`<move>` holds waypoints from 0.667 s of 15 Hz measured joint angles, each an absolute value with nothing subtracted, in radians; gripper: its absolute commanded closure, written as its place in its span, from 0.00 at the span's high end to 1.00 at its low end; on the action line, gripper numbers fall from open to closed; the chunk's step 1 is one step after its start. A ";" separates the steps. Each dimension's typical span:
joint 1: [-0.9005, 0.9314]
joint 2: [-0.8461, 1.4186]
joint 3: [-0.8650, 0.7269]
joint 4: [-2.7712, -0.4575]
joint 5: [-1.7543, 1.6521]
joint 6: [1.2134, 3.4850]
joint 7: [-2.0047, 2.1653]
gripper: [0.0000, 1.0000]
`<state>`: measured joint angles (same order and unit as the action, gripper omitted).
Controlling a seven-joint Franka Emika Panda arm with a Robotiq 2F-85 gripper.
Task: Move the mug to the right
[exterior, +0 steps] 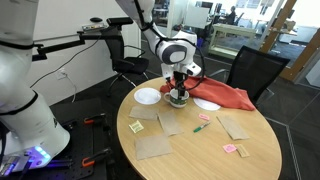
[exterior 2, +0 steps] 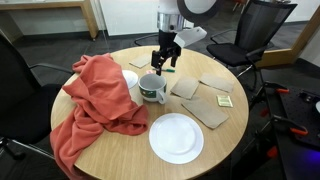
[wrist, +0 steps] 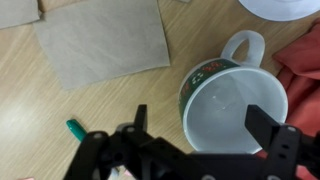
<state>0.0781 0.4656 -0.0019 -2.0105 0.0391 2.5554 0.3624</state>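
The mug is a squat round cup with a green patterned outside, a pale grey inside and a white handle pointing toward the plate. It stands upright on the round wooden table in both exterior views, next to the red cloth. My gripper is open directly above the mug, with one finger outside the rim and the other over its far side. It hovers just above the mug in both exterior views. Nothing is held.
A red cloth drapes over the table edge beside the mug. White plates lie on the table. Several brown mats and a green marker lie nearby. Office chairs surround the table.
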 measured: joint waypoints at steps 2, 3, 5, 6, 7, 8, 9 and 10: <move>0.091 0.485 -0.017 -2.010 0.039 2.596 0.368 1.00; 0.097 0.493 -0.023 -2.010 0.039 2.610 0.378 1.00; 0.109 0.507 -0.034 -2.008 0.039 2.625 0.392 1.00; 0.116 0.513 -0.040 -2.006 0.039 2.628 0.399 1.00; 0.123 0.518 -0.046 -2.004 0.039 2.630 0.403 1.00; 0.130 0.524 -0.053 -2.002 0.039 2.630 0.413 1.00; 0.135 0.530 -0.059 -1.999 0.039 2.630 0.423 1.00; 0.141 0.536 -0.065 -1.995 0.039 2.630 0.432 1.00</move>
